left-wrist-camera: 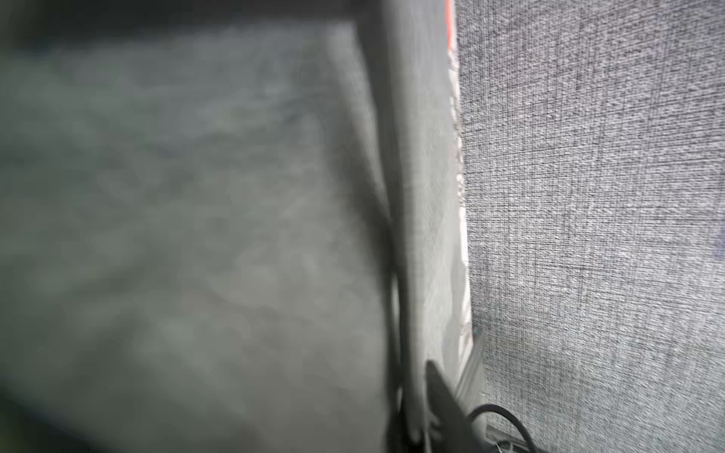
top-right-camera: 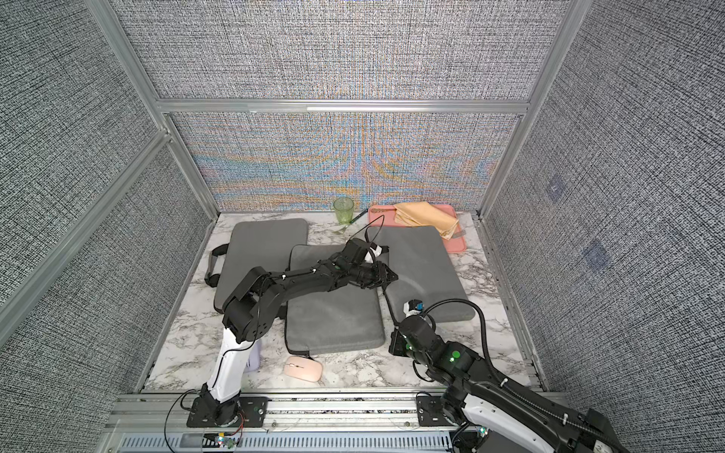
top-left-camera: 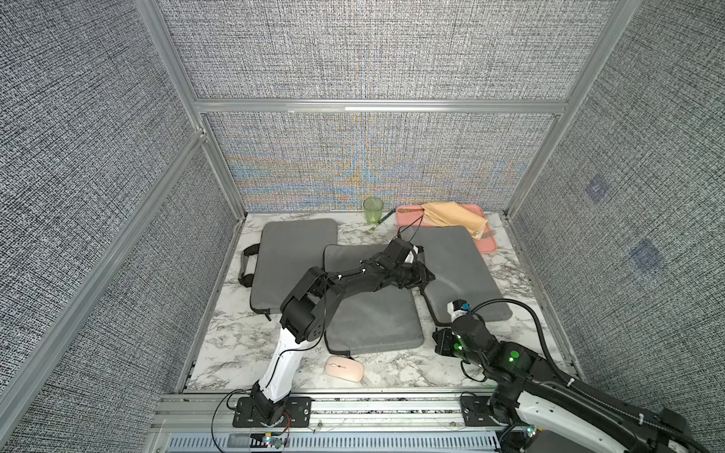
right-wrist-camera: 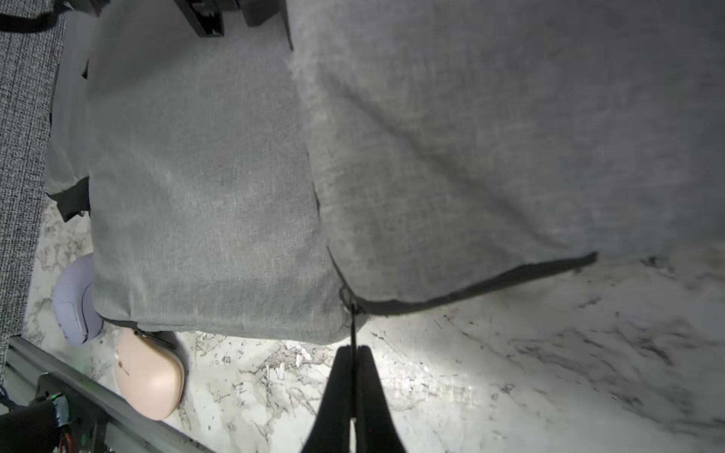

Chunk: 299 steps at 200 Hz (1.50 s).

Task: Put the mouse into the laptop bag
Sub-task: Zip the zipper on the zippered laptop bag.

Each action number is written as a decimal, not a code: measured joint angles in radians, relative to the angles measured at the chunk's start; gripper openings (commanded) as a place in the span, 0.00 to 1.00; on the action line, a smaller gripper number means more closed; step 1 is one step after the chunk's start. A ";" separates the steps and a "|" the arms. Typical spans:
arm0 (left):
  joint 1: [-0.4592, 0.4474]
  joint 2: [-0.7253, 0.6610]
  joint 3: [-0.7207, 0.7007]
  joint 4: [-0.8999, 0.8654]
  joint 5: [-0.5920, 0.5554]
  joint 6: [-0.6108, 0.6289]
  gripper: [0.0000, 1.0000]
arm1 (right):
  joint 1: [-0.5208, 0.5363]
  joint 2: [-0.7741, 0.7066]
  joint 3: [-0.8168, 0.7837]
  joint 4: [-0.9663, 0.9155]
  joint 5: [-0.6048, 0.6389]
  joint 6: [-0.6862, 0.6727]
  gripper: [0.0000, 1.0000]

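Risking a lost pull with the mouse outside the bag

My right gripper (right-wrist-camera: 355,352) is pressed together on a thin black pull (right-wrist-camera: 353,323) at the near corner of the laptop bag (right-wrist-camera: 490,137); it looks to me like the zipper tab. The pull is slender and only its end sits between my jaws. A tug at the wrong angle could let it slide out, or drag the whole soft bag across the worktop (right-wrist-camera: 510,372) rather than open it.

My left gripper (top-left-camera: 425,275) hangs farther back, at that same bag's edge next to the middle bag (top-left-camera: 372,313). I cannot tell whether it is spread or closed, nor whether it holds anything, so I would not count on it as an anchor.

The mouse (top-left-camera: 344,368), pale pink, lies on the worktop at the front, just beside the middle bag's near corner and well apart from both grippers. A sliding bag might push the middle bag onto it. What looks like a second, lavender mouse (right-wrist-camera: 72,302) peeks from behind my left arm close by, and I judge it easy to grab by mistake.
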 measured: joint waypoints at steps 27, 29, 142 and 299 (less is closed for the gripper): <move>-0.001 -0.124 -0.190 0.074 -0.056 -0.026 0.99 | 0.006 0.081 0.056 0.037 -0.032 -0.021 0.00; -0.002 -0.135 -0.207 0.080 -0.060 -0.027 0.99 | 0.006 0.087 0.059 0.040 -0.033 -0.022 0.00; -0.114 -0.297 -0.480 0.310 -0.064 -0.139 0.09 | 0.001 0.165 0.049 0.140 -0.058 -0.027 0.00; -0.062 -0.260 -0.385 0.225 0.035 -0.112 0.00 | -0.336 -0.109 -0.125 0.008 -0.169 -0.020 0.00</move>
